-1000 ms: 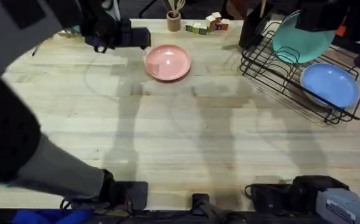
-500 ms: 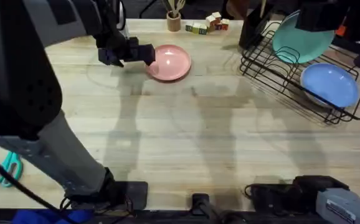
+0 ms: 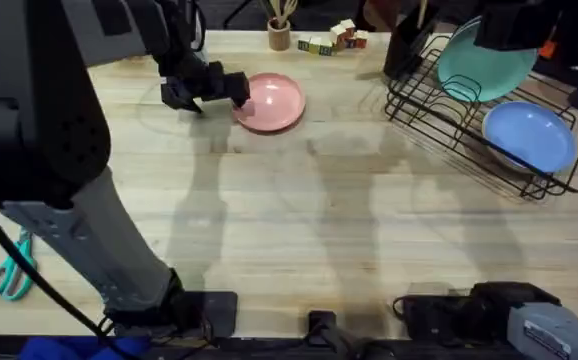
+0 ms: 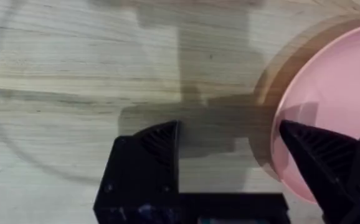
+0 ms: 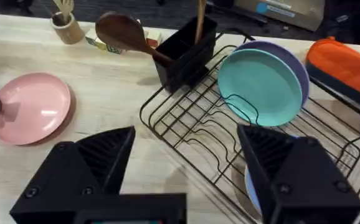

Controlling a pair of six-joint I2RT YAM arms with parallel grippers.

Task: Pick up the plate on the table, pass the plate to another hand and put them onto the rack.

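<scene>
Bench: the bench is pale butcher-block wood with long plank grain, shadows of the arms falling across its middle.
Landmark: the rack, black wire, stands at the bench's far right corner.
In the rack: a teal plate stands upright with a purple plate close behind it; a light blue plate leans in the nearer slots.
Beside the rack: a black holder touches its left end, with a wooden spoon resting against it.
Further left of the rack: small coloured blocks and a wooden cup of sticks sit along the back edge.
Plate: the plate, pink, lies flat on the bench well left of the rack.
Left fingers: the left gripper is spread wide; one finger sits over the plate's rim and the other over bare wood, holding nothing.
Left arm: it reaches from its base far across the bench, its wrist low at the plate's side away from the rack.
Right fingers: the right gripper is parted wide and empty.
Right arm: its wrist hangs high above the rack.
Near edge: scissors with teal handles lie far left of the rack.
</scene>
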